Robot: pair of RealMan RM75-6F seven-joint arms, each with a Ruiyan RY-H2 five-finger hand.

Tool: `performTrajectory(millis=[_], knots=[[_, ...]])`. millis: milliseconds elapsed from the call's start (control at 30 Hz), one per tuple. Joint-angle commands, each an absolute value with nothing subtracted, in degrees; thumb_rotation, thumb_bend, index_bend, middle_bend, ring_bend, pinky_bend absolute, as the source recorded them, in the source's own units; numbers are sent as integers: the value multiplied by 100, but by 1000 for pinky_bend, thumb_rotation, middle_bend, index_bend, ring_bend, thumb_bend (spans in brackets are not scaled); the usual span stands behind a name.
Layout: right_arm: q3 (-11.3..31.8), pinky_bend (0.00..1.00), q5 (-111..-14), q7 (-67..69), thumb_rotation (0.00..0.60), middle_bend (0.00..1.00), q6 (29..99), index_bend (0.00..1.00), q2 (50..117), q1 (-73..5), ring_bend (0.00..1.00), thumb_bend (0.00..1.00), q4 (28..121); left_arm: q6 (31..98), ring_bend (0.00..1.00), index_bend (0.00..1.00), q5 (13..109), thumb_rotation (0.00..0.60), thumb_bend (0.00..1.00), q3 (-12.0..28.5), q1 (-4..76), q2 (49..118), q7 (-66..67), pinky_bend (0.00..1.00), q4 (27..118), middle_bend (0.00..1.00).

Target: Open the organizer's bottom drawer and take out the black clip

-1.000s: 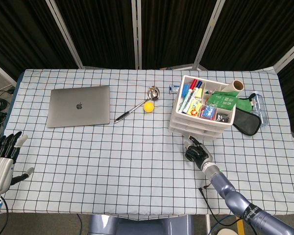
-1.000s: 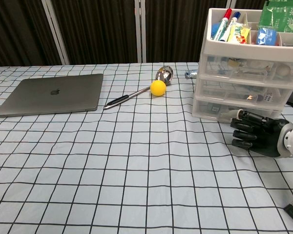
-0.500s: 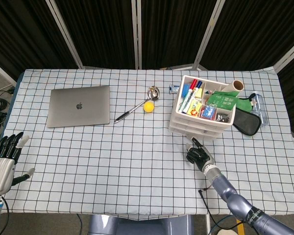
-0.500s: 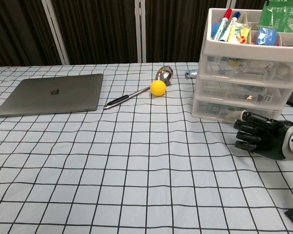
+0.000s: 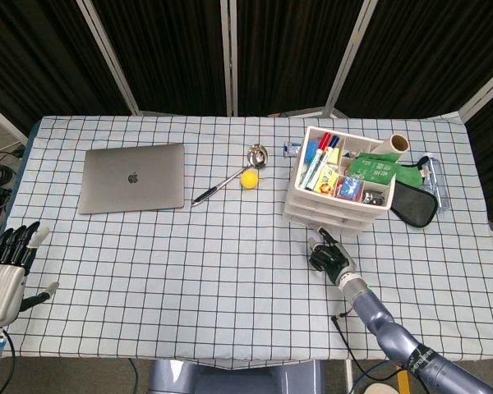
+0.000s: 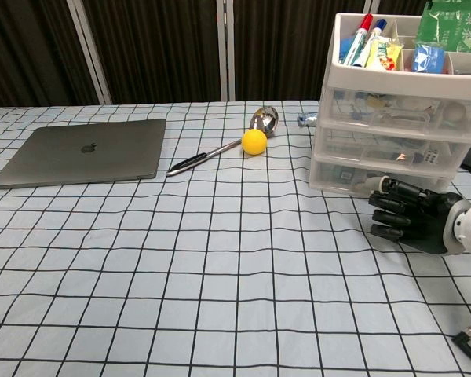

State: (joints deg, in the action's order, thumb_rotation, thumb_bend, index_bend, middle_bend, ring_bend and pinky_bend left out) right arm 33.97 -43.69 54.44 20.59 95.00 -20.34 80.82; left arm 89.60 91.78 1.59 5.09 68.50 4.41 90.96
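The white three-drawer organizer (image 5: pixel 338 190) (image 6: pixel 392 118) stands at the right of the table, all drawers closed. Its bottom drawer (image 6: pixel 377 179) is translucent; I cannot make out a black clip inside it. My right hand (image 5: pixel 329 255) (image 6: pixel 410 223), black, hovers just in front of the bottom drawer with its fingers curled in toward the palm, holding nothing and not touching the drawer front. My left hand (image 5: pixel 6 272) hangs off the table's front left edge, fingers straight and apart, empty.
A closed grey laptop (image 5: pixel 133 177) (image 6: pixel 82 151) lies at the left. A metal ladle (image 5: pixel 230 176) (image 6: pixel 220 150) and a yellow ball (image 5: pixel 249 179) (image 6: pixel 254 141) lie mid-table. Markers and packets fill the organizer's top tray. A black pouch (image 5: pixel 414 203) sits right of the organizer.
My right hand drew back slightly from the organizer, then returned toward the bottom drawer, ending about where it was a second ago. The left hand stayed put.
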Motion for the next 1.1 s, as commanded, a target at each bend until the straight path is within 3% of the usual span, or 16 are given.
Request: performTrajectory(millis=[33,333,567,1100], knots=[[3423,935,-4328,5461,600,941,2005,171,9540,-2074,1000,411,8030,8964,0,0,9185,600,174,156,509,6843,427,0,9098,0],[3634,935,-4432,5531,600,941,1784,183,9705,-2138,1000,414,7882,8938,0,0,9207,600,173,133,518,6832,412,0,9099,0],[3723,935,-4429,5564,600,941,1586,277,9773,-2184,1000,431,7716,8888,0,0,9231,600,174,107,538,6850,473,0,9101,0],[3762,935,-4573,5428,600,941,1383,279,9861,-2103,1000,431,7776,8896,0,0,9268,600,173,84,538,6854,497,0,9110,0]])
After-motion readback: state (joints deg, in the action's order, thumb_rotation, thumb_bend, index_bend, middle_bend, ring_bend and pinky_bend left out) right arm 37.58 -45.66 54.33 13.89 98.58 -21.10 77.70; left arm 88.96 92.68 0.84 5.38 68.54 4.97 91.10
